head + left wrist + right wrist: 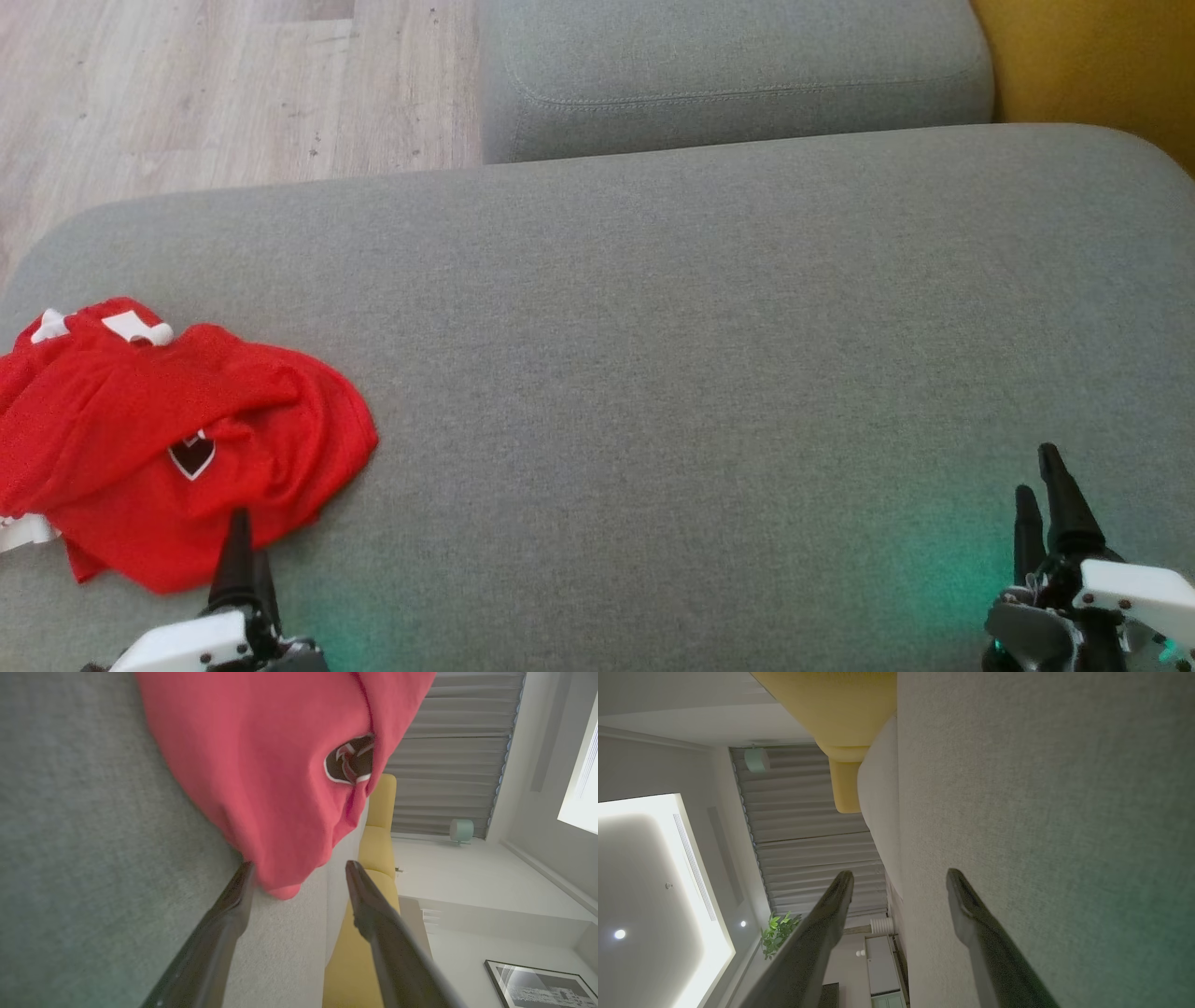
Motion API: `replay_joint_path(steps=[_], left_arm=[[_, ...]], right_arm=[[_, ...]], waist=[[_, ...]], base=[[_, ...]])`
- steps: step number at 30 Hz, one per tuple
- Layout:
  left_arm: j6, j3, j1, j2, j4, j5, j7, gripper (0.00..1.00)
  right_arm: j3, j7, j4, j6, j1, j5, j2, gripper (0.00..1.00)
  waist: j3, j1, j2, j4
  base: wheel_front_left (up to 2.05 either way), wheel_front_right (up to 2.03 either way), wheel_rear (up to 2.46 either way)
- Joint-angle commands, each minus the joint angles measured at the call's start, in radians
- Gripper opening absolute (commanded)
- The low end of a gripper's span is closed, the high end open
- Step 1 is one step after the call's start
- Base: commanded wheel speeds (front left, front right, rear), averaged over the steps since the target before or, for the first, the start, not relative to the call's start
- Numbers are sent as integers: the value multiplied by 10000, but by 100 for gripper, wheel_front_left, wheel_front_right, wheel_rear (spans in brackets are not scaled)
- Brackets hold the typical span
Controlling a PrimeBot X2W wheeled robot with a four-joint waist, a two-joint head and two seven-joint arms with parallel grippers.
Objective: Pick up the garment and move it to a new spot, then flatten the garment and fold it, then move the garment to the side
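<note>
The garment (168, 439) is a red shirt with white trim and a dark crest, lying crumpled at the left end of a grey sofa cushion (653, 373). My left gripper (245, 551) sits at the shirt's near edge, its dark fingers pointing up at it. In the left wrist view the garment (261, 765) bulges just ahead of the left gripper (299, 868), which is open, with the cloth's tip close to the gap but not pinched. My right gripper (1044, 485) rests at the lower right over bare cushion, and in its own view the right gripper (900, 877) is open and empty.
A second grey cushion (728, 75) lies beyond the main one. Yellow upholstery (1102, 65) stands at the back right. Wooden floor (187, 84) shows past the sofa at the upper left. The cushion's left edge runs close beside the shirt.
</note>
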Motion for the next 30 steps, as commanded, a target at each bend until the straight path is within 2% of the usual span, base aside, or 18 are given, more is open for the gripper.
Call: replay_joint_path(steps=[1,11,18,24,30], left_arm=[[-5,-1,-399,64,-393,6,-106,100],[-10,96,-334,70,-571,66,-371,100],[-14,281,-321,75,-693,216,-576,100],[-18,423,-351,79,-892,609,-753,100],[-22,685,-419,83,-1136,1197,-929,100]], right_arm=[[88,-111,-402,0,-401,-77,-31,100],[206,-376,-551,-1,-414,-379,-36,100],[258,-583,-681,-1,-475,-1063,-40,100],[295,-760,-908,-2,-549,-1926,-44,100],[330,-937,-1127,-2,-695,-3369,-47,100]], waist=[[-2,0,0,-4],[-9,0,0,5],[-16,0,0,32],[-20,0,0,61],[-16,0,0,74]], base=[[0,0,0],[0,0,0],[0,0,0],[0,0,0],[0,0,0]])
